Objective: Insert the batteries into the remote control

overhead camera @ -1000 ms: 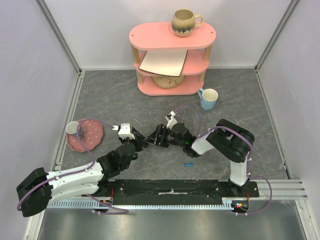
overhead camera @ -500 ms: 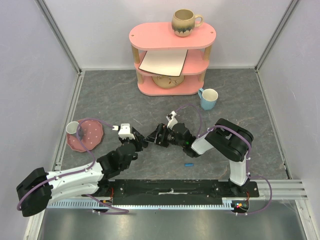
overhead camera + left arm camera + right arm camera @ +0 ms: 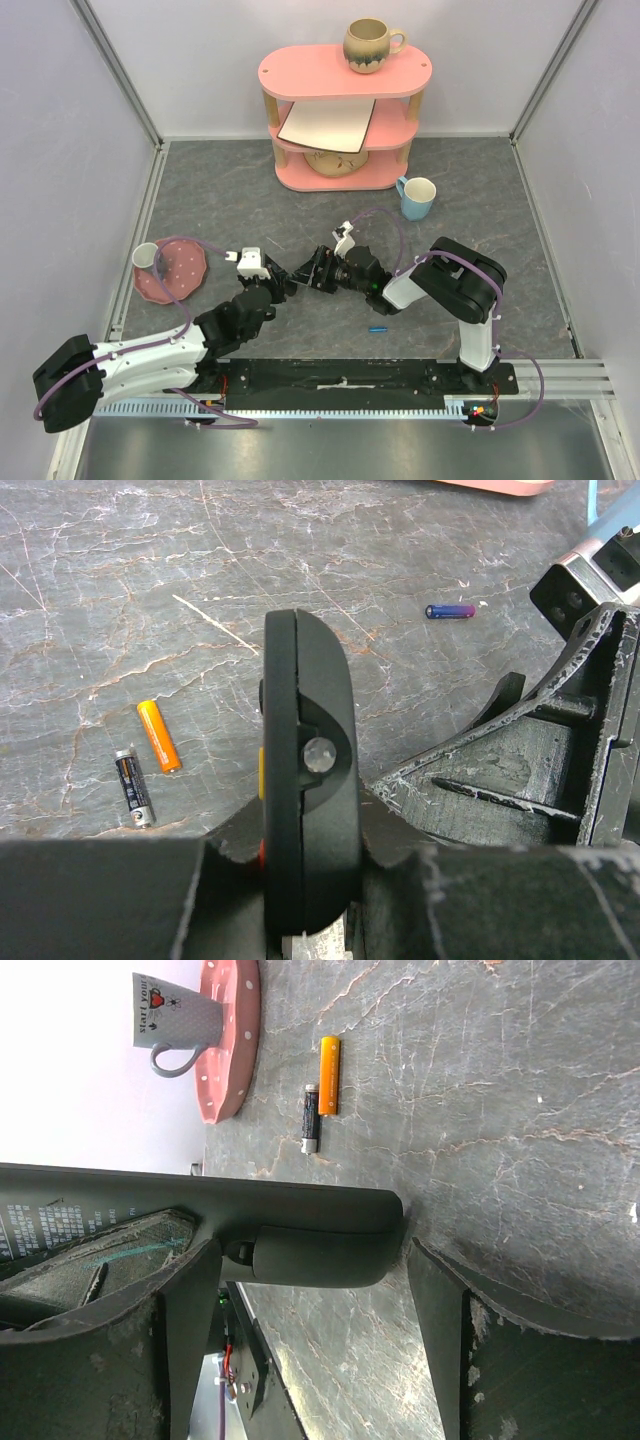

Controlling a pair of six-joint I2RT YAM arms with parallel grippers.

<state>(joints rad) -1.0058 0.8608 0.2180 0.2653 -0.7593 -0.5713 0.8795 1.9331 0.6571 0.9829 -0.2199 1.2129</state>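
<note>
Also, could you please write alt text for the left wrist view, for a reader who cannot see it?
The left gripper clamps the remote control, seen end-on, over a grey marbled table. An orange battery and a black battery lie close together at left, with a blue-and-purple cell farther off at right.

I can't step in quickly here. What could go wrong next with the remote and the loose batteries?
1. The left gripper pinches the remote control edge-on at one end only; if the right gripper, jaws open around the other end, closes off-centre, the remote may twist or slip free.
2. The black battery and orange battery lie loose on the table nearby; a dropped remote or low finger could send them rolling.
</note>
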